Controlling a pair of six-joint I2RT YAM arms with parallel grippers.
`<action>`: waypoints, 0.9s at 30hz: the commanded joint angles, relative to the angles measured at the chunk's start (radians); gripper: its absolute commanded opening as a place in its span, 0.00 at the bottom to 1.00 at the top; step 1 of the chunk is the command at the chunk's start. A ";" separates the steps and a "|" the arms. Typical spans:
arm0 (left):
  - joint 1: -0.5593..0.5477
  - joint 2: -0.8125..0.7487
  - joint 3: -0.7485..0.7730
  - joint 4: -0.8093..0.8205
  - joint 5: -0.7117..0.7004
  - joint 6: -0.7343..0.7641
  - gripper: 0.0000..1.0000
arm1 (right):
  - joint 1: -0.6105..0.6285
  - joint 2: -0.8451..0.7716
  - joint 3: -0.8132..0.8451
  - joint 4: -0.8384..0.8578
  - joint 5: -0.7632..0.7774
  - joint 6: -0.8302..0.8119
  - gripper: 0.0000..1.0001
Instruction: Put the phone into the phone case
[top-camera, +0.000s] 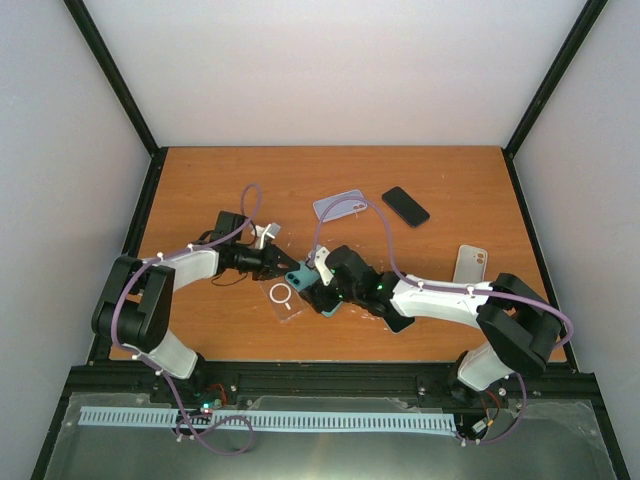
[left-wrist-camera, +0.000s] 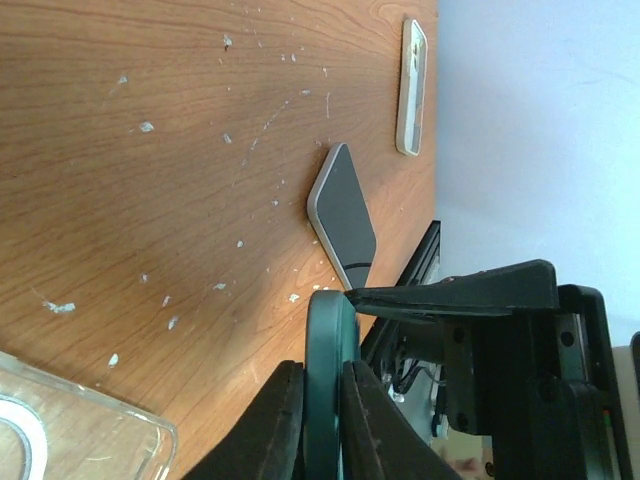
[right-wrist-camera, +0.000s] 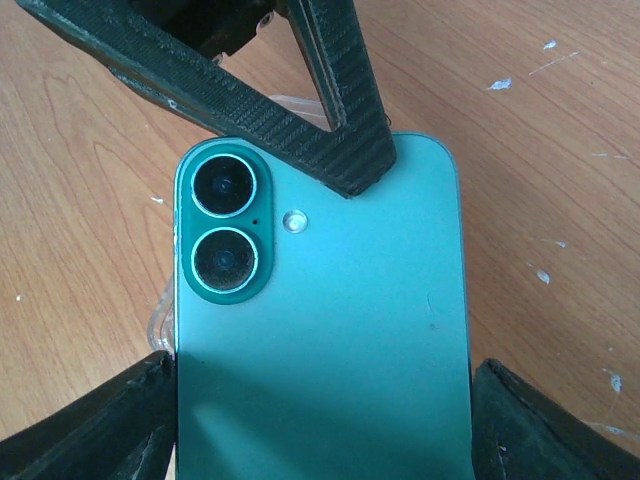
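The teal phone (right-wrist-camera: 320, 330) with two back lenses is held off the table, back toward the right wrist camera. My right gripper (right-wrist-camera: 320, 425) is shut on its long sides near the lower end. My left gripper (left-wrist-camera: 324, 385) is shut on its top edge; the phone's edge (left-wrist-camera: 330, 330) shows between the left fingers (left-wrist-camera: 278, 420). In the top view both grippers meet over the table's middle, left (top-camera: 272, 262) and right (top-camera: 322, 290), with the phone (top-camera: 300, 278) between them. The clear phone case with a white ring (top-camera: 284, 297) lies flat just under and left of the phone, and it also shows in the left wrist view (left-wrist-camera: 60, 425).
A black phone (top-camera: 405, 206) and a pale translucent case (top-camera: 340, 206) lie at the back middle. A white case (top-camera: 470, 264) lies at the right, also in the left wrist view (left-wrist-camera: 412, 85). A dark slab with a light rim (left-wrist-camera: 343, 215) lies nearer.
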 joint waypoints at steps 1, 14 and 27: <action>-0.005 -0.014 0.031 -0.016 -0.011 0.019 0.08 | 0.014 -0.026 0.031 0.024 0.036 -0.018 0.61; -0.005 -0.053 0.027 -0.016 -0.062 -0.137 0.00 | 0.153 -0.087 0.013 -0.043 0.335 -0.222 0.79; -0.005 -0.102 0.029 -0.053 -0.030 -0.313 0.00 | 0.264 0.015 0.068 -0.060 0.604 -0.342 0.61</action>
